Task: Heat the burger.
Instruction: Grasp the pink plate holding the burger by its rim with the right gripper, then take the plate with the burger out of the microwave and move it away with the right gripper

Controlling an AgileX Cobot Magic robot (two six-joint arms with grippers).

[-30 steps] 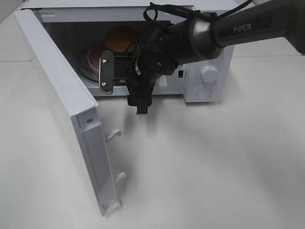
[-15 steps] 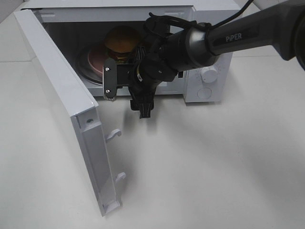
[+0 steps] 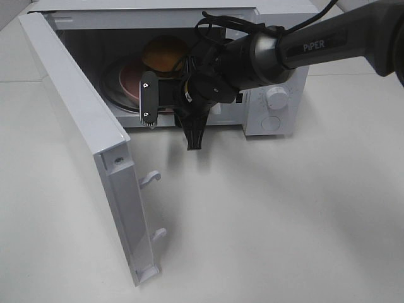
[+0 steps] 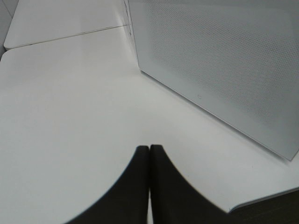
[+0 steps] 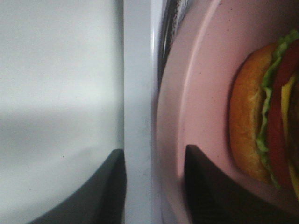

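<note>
- We see the burger (image 3: pixel 163 53) on its pink plate (image 3: pixel 129 81) inside the microwave (image 3: pixel 278 76).
- Door (image 3: pixel 95 151) at nine o'clock hangs open; closing and starting remain.
- Right gripper (image 3: pixel 172 117) jaws spread, seemingly empty; left gripper (image 4: pixel 149 154) jaws pressed together.

The burger (image 3: pixel 164 53) (image 5: pixel 266 126) — golden bun, lettuce, tomato, cheese — sits upright inside the microwave (image 3: pixel 278 69).

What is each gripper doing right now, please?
Left gripper: shut, holding nothing.
Right gripper: open, holding nothing, at the pink plate.
</note>
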